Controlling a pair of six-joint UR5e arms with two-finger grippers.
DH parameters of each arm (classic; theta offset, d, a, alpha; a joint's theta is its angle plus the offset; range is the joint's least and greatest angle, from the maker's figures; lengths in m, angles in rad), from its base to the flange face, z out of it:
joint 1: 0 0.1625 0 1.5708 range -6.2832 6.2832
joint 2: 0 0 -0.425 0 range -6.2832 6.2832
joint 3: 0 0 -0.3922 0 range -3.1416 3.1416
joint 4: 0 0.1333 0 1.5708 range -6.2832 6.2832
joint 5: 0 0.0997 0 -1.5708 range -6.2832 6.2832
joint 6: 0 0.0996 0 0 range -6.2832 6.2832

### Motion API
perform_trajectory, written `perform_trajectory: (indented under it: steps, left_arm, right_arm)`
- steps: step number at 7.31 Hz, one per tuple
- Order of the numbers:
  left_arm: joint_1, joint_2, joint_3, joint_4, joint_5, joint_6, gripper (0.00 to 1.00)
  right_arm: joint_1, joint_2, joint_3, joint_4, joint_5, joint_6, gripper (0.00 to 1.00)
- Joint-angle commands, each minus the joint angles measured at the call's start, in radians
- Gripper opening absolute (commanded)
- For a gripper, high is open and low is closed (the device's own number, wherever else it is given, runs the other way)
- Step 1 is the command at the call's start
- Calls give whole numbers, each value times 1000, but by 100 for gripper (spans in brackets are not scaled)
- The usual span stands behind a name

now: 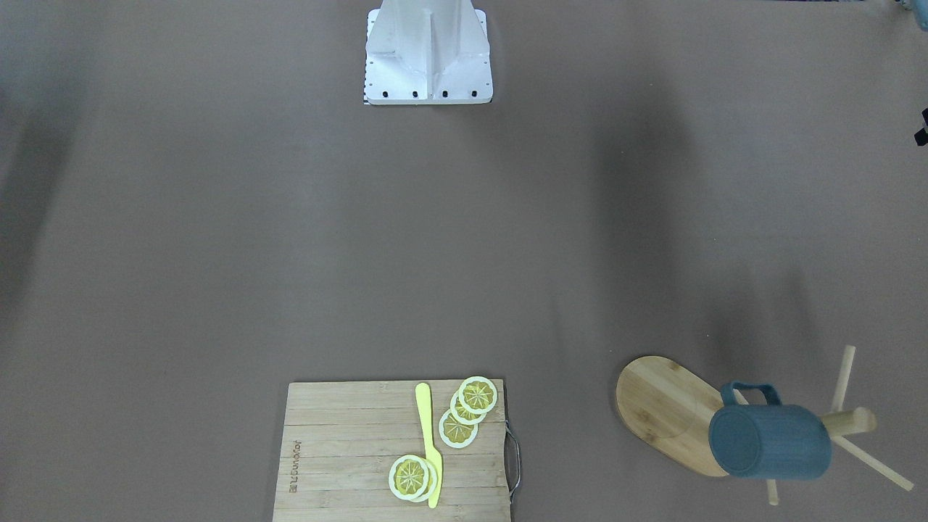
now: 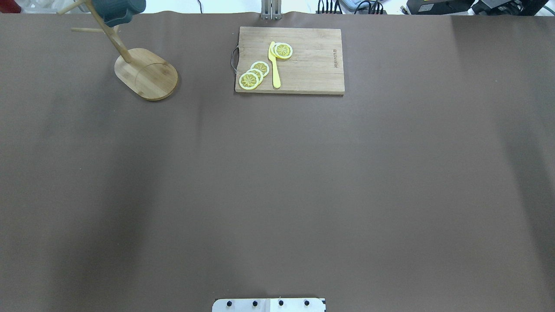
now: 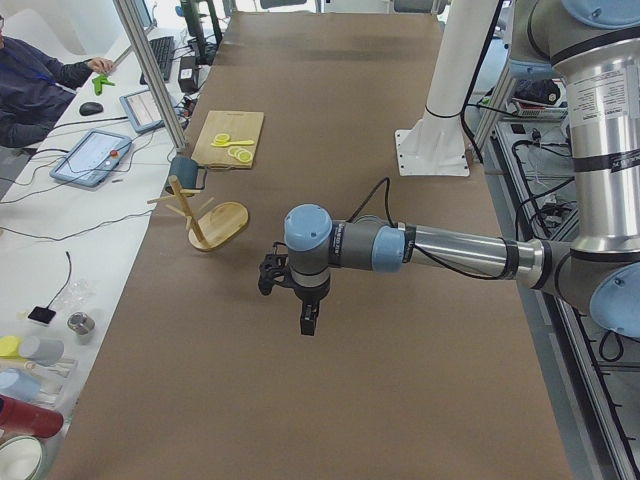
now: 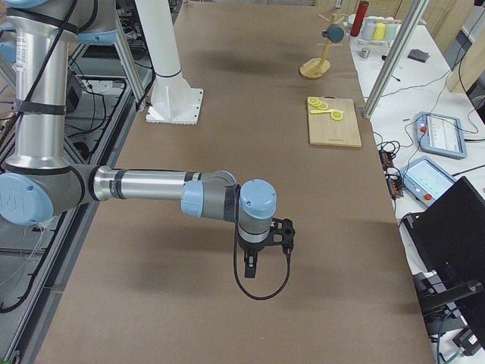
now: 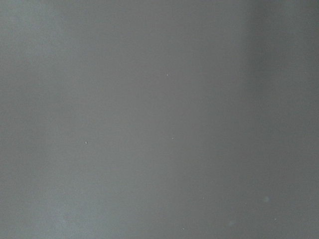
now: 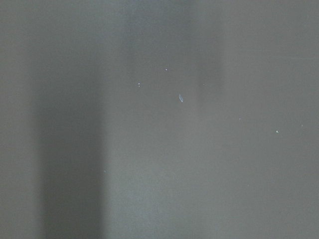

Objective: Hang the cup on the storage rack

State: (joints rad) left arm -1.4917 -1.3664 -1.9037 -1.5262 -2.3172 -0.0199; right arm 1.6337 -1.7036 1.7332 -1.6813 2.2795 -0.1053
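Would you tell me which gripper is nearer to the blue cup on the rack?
Left. The left gripper hovers over the table toward its left end, on the robot's side of the cup. The right gripper hovers far toward the opposite end, past the cutting board.

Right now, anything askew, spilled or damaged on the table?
Nothing stands out. The cup hangs by its handle on a peg of the storage rack, whose base sits flat. The lemon slices and yellow knife lie on the cutting board; no spill visible.
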Motion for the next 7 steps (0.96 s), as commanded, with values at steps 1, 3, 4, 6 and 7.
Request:
perform_trajectory:
  steps: [1,3,4,6,7]
  left_arm:
    - [-1,0,-1,-2,-1,0,99]
    - [-2,6,-1,-2,-8,0,99]
    - [-2,9,0,-2,-10,0,99]
    - [-2,12,3,-2,-11,0,99]
    - [-2,16,0,-2,-11,0,99]
  right_arm:
    - [0,-1,0,0,0,-1,100]
    - [0,-1,-3,0,0,-1,100]
    - [0,-2,-4,0,0,-1,100]
    - [0,-5,-3,0,0,-1,100]
    - [0,-17,3,2,2,-2,100]
